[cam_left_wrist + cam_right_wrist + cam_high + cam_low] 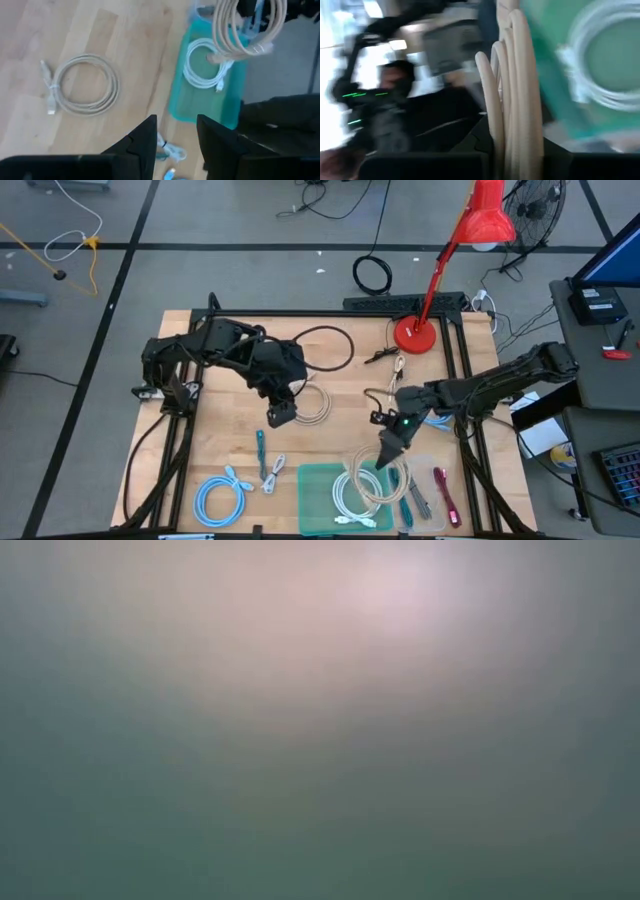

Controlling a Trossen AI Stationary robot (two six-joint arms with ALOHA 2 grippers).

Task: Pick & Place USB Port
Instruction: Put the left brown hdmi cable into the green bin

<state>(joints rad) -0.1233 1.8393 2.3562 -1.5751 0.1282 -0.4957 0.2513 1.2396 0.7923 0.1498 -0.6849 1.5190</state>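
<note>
Right pincer (pixel 385 455) pinching beige cable coil (pixel 372 478) above green tray (pixel 318 500) | left pincer (pixel 281 416) spread — empty, beside grey coil (pixel 312 404) | white coil (pixel 352 498) in tray

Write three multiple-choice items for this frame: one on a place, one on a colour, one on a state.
1. Where does the white coiled cable lie?
A. In the green tray
B. Beside the red lamp
C. On the floor

2. What colour is the coiled cable on the table's near left part?
A. Red
B. Light blue
C. Black

3. What is the right gripper doing?
A. Hanging open with nothing in it
B. Shut on a beige coiled cable
C. Resting on the lamp base

Answers: 1 A, the high view and the left wrist view show the white coil inside the tray. 2 B, the high view shows it pale blue against the wood. 3 B, the right wrist view shows the beige loops between its fingers, above the tray's edge. The left gripper stands open over the table.
</note>
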